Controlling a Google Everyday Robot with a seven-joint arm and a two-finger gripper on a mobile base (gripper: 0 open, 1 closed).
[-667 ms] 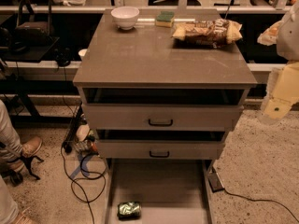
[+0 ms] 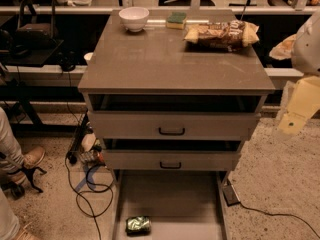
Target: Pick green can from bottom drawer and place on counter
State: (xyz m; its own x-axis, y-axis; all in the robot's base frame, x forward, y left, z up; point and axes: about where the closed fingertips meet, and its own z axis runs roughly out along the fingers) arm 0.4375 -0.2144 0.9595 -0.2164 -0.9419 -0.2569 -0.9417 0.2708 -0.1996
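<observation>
Green can (image 2: 138, 225) lies in the bottom drawer (image 2: 170, 194) — gripper (image 2: 293, 120) hangs right of the counter (image 2: 170, 59), apart — fully open.

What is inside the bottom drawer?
The green can lies on its side at the front left of the bottom drawer. The drawer's rear is hidden under the upper drawers. The pincer hangs far right, beside the counter.

Warm, dim overhead light lays a soft sheen on the counter (image 2: 170, 59), leaves the gaps above the 2 upper drawers (image 2: 172, 125) and the background behind in deep shadow, and catches the pale gripper (image 2: 296, 111) at the right edge, right of the counter, brighter than its surroundings.
</observation>
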